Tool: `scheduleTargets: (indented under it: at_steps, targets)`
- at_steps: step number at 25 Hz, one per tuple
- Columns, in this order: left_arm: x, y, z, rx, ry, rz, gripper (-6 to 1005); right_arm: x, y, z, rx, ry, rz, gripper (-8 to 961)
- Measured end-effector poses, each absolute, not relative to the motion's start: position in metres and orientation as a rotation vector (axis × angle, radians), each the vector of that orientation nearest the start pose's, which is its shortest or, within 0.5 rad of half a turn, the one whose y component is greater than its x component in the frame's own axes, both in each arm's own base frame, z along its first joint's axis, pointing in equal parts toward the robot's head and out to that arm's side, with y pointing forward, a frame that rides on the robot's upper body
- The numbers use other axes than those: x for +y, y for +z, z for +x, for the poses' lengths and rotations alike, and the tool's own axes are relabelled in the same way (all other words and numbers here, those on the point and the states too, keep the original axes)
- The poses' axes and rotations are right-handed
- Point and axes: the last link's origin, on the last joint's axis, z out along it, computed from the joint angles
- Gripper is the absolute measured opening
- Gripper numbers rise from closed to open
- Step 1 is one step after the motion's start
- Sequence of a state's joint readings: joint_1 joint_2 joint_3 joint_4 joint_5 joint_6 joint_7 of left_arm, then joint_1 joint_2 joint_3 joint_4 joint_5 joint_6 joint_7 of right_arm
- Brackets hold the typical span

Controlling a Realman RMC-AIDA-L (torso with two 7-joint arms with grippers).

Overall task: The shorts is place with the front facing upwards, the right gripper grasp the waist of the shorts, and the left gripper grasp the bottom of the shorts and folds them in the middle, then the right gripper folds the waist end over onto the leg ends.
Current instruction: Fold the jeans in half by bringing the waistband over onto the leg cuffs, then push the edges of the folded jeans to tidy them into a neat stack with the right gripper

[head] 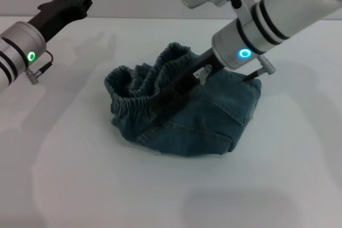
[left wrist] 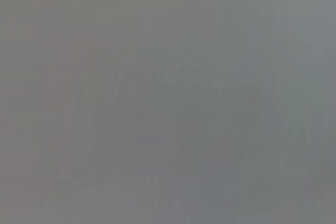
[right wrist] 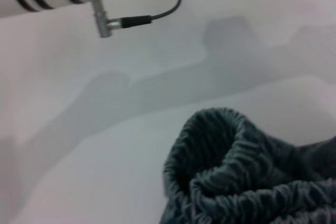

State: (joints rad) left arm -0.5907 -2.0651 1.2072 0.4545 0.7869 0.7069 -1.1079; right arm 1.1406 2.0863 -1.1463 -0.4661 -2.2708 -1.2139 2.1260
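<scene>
The shorts (head: 187, 116) lie bunched in a soft heap of blue-green denim near the middle of the white table (head: 80, 185), a little toward its far edge. The gathered elastic waist (head: 144, 86) stands up in ruffled, ribbed loops on the left side of the heap; a smooth panel with a stitched pocket seam (head: 224, 108) slopes down on the right. The right gripper (head: 179, 86), slim and black with a white label, reaches down into the folds, its fingers part open by the waist fabric. The left gripper (head: 67, 4) hangs above the table's far left corner, touching nothing; whether its fingers are spread I cannot tell. The left wrist view is blank grey.
</scene>
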Motion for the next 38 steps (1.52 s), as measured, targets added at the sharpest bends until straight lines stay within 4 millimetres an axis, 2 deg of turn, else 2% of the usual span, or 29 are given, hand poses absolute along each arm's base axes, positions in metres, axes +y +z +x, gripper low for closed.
scheduleTargets:
  at_steps: [14,18,24,30,33,38]
  targets:
    - [0.421,0.005,-0.264,-0.886,-0.890,-1.866,333,0.439,-0.091,0.079,0.636,0.076,-2.839,510]
    - [0.420,0.005,-0.267,-0.890,-0.886,-1.863,332,0.441,-0.083,0.083,0.655,0.136,-2.813,510]
    - [0.411,0.005,-0.269,-0.878,-0.914,-1.888,332,0.441,-0.052,0.117,0.764,0.247,-2.681,510]
    - [0.402,0.007,-0.272,-0.869,-0.959,-1.898,333,0.437,-0.022,0.170,0.932,0.345,-2.496,511]
    - [0.393,0.006,-0.270,-0.850,-0.999,-1.931,333,0.437,-0.002,0.194,0.940,0.371,-2.373,511]
    - [0.372,-0.010,-0.267,-0.844,-1.038,-2.035,333,0.439,0.033,0.228,0.919,0.470,-2.106,511]
